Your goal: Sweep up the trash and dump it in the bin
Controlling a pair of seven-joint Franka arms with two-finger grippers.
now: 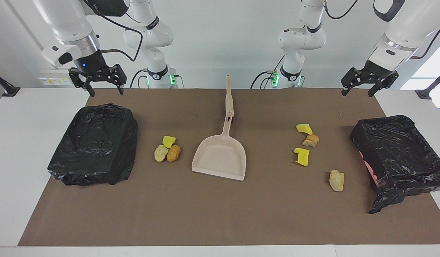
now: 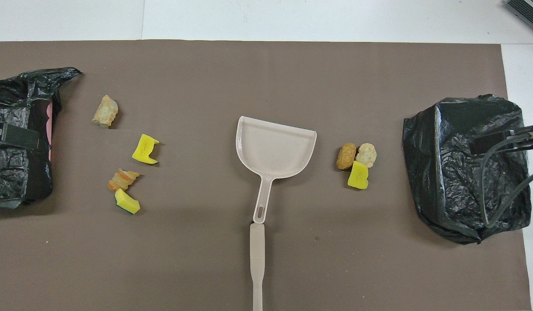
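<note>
Facing view: a beige dustpan [image 1: 220, 157] lies mid-tabletop [image 1: 212, 214], its long handle pointing toward the robots. The trash is split: three lumps [image 1: 167, 149] toward the right arm's end, four lumps [image 1: 309, 146] toward the left arm's. The right tool [image 1: 97, 84] and left tool [image 1: 362, 87] hang released and empty, each above the mat's edge near its own black-bagged bin [image 1: 95, 142].

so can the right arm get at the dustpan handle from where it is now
Probably yes. The right gripper hangs open above the mat's edge by one bin, and the dustpan lies mid-table with its handle pointing toward the robots, nothing on or against it.
</note>
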